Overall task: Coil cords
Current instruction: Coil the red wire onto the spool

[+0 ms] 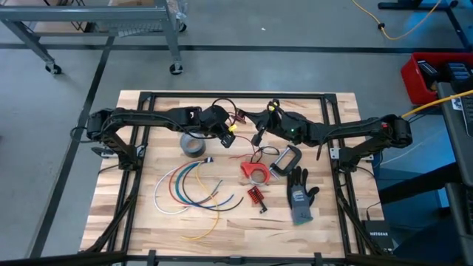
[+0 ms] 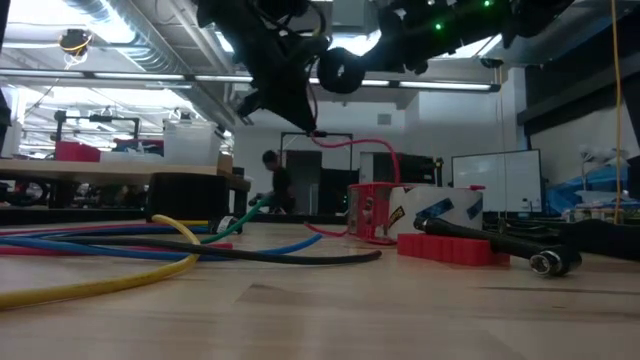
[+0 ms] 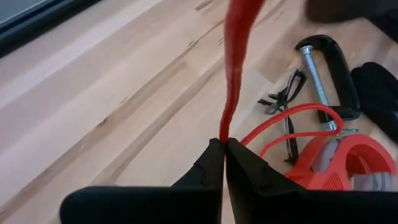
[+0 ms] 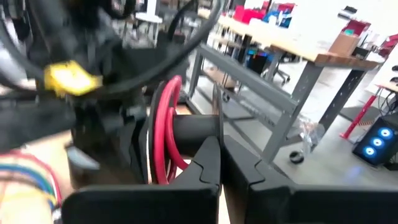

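Left tool (image 3: 224, 146) is pressed together, pinching the red cord (image 3: 233, 68); in the left wrist view the cord rises straight out from between the fingertips, and more of it loops over the bench (image 1: 133, 222) toward the red tape dispenser (image 3: 348, 165). In the high view, the left tool (image 1: 228, 133) is seen raised over the bench centre, just beside the grey tape roll (image 1: 194, 145).

Right tool (image 4: 222, 149) is pressed together; red turns of cord (image 4: 163, 130) are seen wound just in front of its fingertips, but whether they are gripped cannot be told. In the high view, the right tool (image 1: 260, 133) is held close to the left one, above the bench centre.

The other cords (image 1: 185, 188), white, red, blue, green and yellow, lie in loose arcs on the bench nearer the left arm. A grey-and-black glove (image 1: 301, 196) lies on the right arm's side.
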